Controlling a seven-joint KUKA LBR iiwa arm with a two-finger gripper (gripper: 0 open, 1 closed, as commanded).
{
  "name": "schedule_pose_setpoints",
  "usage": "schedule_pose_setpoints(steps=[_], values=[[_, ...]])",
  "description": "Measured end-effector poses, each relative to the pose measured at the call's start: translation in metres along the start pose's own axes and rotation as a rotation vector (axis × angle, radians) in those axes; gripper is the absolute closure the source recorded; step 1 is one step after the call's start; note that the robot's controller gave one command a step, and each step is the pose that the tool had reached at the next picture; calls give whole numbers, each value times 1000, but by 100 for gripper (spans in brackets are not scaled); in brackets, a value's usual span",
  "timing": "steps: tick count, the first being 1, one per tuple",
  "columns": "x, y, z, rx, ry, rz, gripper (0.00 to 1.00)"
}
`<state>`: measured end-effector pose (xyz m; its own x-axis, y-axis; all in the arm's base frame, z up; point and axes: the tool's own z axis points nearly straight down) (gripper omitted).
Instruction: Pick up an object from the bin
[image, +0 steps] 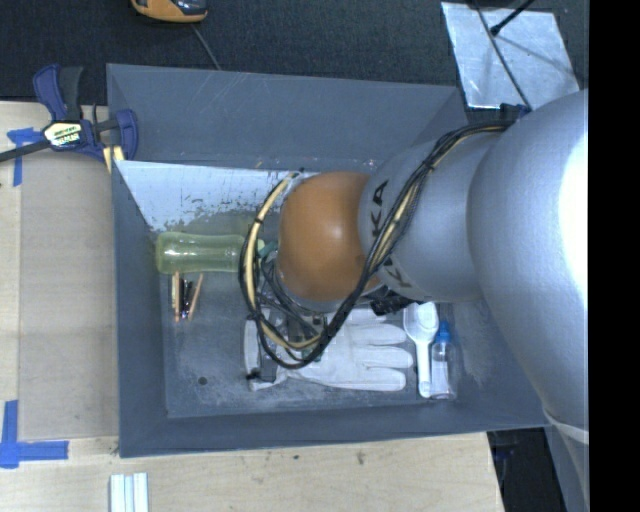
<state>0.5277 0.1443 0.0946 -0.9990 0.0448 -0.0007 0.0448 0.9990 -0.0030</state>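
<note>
Pale green tube (200, 253) left; small orange-black item (185, 297) just below; clear bottle (430, 375) far right.

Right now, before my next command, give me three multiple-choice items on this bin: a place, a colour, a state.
1. The white glove lies: A) along the bin's lower wall B) in its upper left corner C) outside it.
2. The cylinder at the left is: A) red B) pale green C) black.
3. That cylinder is: A) upright B) lying on its side C) lifted clear.
Key: 1 A, it stretches beside the lower wall; 2 B, translucent green; 3 B, its length runs across the floor.
</note>
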Motion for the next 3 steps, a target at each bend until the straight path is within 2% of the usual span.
schedule_pose_setpoints(steps=[1, 2, 3], values=[[-51, -67, 23, -6, -6, -269, 100], [-51, -67, 23, -5, -6, -270, 100], [-86, -83, -118, -3, -4, -288, 100]])
